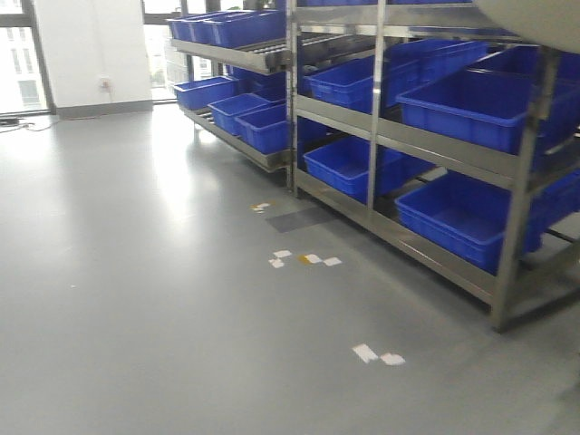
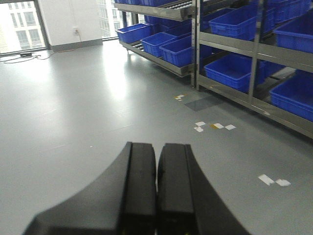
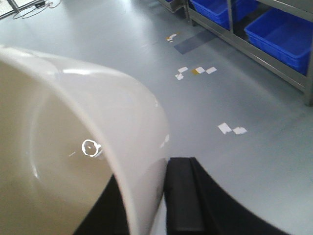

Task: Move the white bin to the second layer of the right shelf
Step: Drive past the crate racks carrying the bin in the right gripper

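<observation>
The white bin point(image 3: 112, 107) fills the left half of the right wrist view, glossy and cream-white. My right gripper point(image 3: 149, 169) is shut on its wall, one black finger inside and one outside. A corner of the white bin point(image 1: 535, 23) also shows at the top right of the front view, held above the floor. The right shelf second layer point(image 1: 435, 145) is the middle level of the nearer steel rack, with blue crates on it. My left gripper point(image 2: 157, 147) is shut with nothing in it, hanging over grey floor.
Two steel racks point(image 1: 372, 109) full of blue crates point(image 1: 471, 217) run along the right. White tape marks point(image 1: 379, 355) dot the grey floor beside them. Windows and a white wall point(image 1: 91, 45) lie at the far left.
</observation>
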`<act>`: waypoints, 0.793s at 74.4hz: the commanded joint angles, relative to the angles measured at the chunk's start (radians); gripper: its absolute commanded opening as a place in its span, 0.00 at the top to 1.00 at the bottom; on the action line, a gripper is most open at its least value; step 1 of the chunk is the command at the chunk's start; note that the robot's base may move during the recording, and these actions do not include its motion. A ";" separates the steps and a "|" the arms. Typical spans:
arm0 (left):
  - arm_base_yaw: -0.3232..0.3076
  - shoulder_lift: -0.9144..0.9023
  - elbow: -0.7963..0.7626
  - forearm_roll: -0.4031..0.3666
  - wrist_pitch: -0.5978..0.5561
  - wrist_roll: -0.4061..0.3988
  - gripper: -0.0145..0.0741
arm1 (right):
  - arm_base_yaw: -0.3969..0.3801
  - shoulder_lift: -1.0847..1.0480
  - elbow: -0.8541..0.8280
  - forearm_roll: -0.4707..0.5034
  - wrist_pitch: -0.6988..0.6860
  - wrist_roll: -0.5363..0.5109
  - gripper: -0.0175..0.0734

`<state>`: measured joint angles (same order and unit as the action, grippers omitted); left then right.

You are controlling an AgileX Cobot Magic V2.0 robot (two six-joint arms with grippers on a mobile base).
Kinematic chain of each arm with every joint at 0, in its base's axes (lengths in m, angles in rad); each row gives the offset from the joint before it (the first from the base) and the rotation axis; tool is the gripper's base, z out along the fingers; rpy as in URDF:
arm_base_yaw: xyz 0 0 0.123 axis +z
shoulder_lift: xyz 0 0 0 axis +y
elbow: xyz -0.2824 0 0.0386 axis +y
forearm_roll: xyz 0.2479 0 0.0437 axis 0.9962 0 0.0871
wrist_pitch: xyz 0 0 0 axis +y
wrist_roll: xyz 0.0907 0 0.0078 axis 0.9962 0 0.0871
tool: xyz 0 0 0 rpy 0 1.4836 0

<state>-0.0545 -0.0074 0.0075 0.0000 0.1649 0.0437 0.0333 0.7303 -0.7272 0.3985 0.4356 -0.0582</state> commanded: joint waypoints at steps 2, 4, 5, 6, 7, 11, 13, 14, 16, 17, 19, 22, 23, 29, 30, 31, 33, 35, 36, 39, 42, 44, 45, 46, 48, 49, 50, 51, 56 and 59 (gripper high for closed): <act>-0.003 -0.014 0.037 0.000 -0.087 -0.005 0.74 | -0.006 -0.007 -0.034 0.019 -0.091 -0.001 0.75; -0.003 -0.014 0.037 0.000 -0.087 -0.005 0.74 | -0.006 -0.007 -0.034 0.019 -0.091 -0.001 0.75; -0.003 -0.014 0.037 0.000 -0.087 -0.005 0.74 | -0.006 -0.007 -0.034 0.019 -0.091 -0.001 0.75; -0.003 -0.014 0.037 0.000 -0.087 -0.005 0.74 | -0.006 -0.007 -0.034 0.019 -0.091 -0.001 0.75; -0.003 -0.014 0.037 0.000 -0.087 -0.005 0.74 | -0.006 -0.007 -0.034 0.019 -0.091 -0.001 0.75; -0.003 -0.014 0.037 0.000 -0.087 -0.005 0.74 | -0.006 -0.007 -0.034 0.019 -0.091 -0.001 0.75; -0.003 -0.014 0.037 0.000 -0.087 -0.005 0.74 | -0.006 -0.007 -0.034 0.019 -0.091 -0.001 0.75; -0.003 -0.014 0.037 0.000 -0.087 -0.005 0.74 | -0.006 -0.007 -0.034 0.019 -0.091 -0.001 0.75; -0.003 -0.014 0.037 0.000 -0.087 -0.005 0.74 | -0.006 -0.007 -0.034 0.019 -0.091 -0.001 0.75; -0.003 -0.014 0.037 0.000 -0.087 -0.005 0.74 | -0.006 -0.007 -0.034 0.019 -0.091 -0.001 0.75; -0.003 -0.014 0.037 0.000 -0.087 -0.005 0.74 | -0.006 -0.007 -0.034 0.019 -0.091 -0.001 0.75; -0.003 -0.014 0.037 0.000 -0.087 -0.005 0.74 | -0.006 -0.007 -0.034 0.019 -0.091 -0.001 0.75; -0.003 -0.014 0.037 0.000 -0.087 -0.005 0.74 | -0.006 -0.007 -0.034 0.019 -0.091 -0.001 0.75; -0.003 -0.014 0.037 0.000 -0.087 -0.005 0.74 | -0.006 -0.007 -0.034 0.019 -0.091 -0.001 0.75; -0.003 -0.014 0.037 0.000 -0.087 -0.005 0.74 | -0.006 -0.007 -0.034 0.019 -0.091 -0.001 0.75; -0.003 -0.014 0.037 0.000 -0.087 -0.005 0.74 | -0.006 -0.007 -0.034 0.019 -0.091 -0.001 0.75; -0.003 -0.014 0.037 0.000 -0.087 -0.005 0.74 | -0.006 -0.007 -0.034 0.019 -0.091 -0.001 0.75; -0.003 -0.014 0.037 0.000 -0.087 -0.005 0.74 | -0.006 -0.007 -0.034 0.019 -0.091 -0.001 0.75; -0.003 -0.014 0.037 0.000 -0.087 -0.005 0.74 | -0.006 -0.007 -0.034 0.019 -0.091 -0.001 0.75; -0.003 -0.014 0.037 0.000 -0.087 -0.005 0.74 | -0.006 -0.007 -0.034 0.019 -0.091 -0.001 0.75; -0.003 -0.014 0.037 0.000 -0.087 -0.005 0.74 | -0.006 -0.007 -0.034 0.019 -0.091 -0.001 0.75; -0.003 -0.014 0.037 0.000 -0.087 -0.005 0.74 | -0.006 -0.007 -0.034 0.019 -0.091 -0.001 0.75; -0.003 -0.014 0.037 0.000 -0.087 -0.005 0.74 | -0.006 -0.007 -0.034 0.019 -0.091 -0.001 0.75; -0.003 -0.014 0.037 0.000 -0.087 -0.005 0.74 | -0.006 -0.007 -0.034 0.019 -0.091 -0.001 0.75; -0.003 -0.014 0.037 0.000 -0.087 -0.005 0.74 | -0.006 -0.007 -0.034 0.019 -0.091 -0.001 0.75; -0.003 -0.014 0.037 0.000 -0.087 -0.005 0.74 | -0.006 -0.007 -0.034 0.019 -0.091 -0.001 0.75; -0.003 -0.014 0.037 0.000 -0.087 -0.005 0.74 | -0.006 -0.007 -0.034 0.019 -0.091 -0.001 0.75; -0.003 -0.014 0.037 0.000 -0.087 -0.005 0.74 | -0.006 -0.007 -0.034 0.019 -0.091 -0.001 0.75; -0.003 -0.014 0.037 0.000 -0.087 -0.005 0.74 | -0.006 -0.007 -0.034 0.019 -0.091 -0.001 0.75; -0.003 -0.014 0.037 0.000 -0.087 -0.005 0.74 | -0.006 -0.007 -0.034 0.019 -0.091 -0.001 0.75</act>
<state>-0.0545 -0.0074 0.0075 0.0000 0.1649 0.0437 0.0333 0.7303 -0.7272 0.3985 0.4356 -0.0582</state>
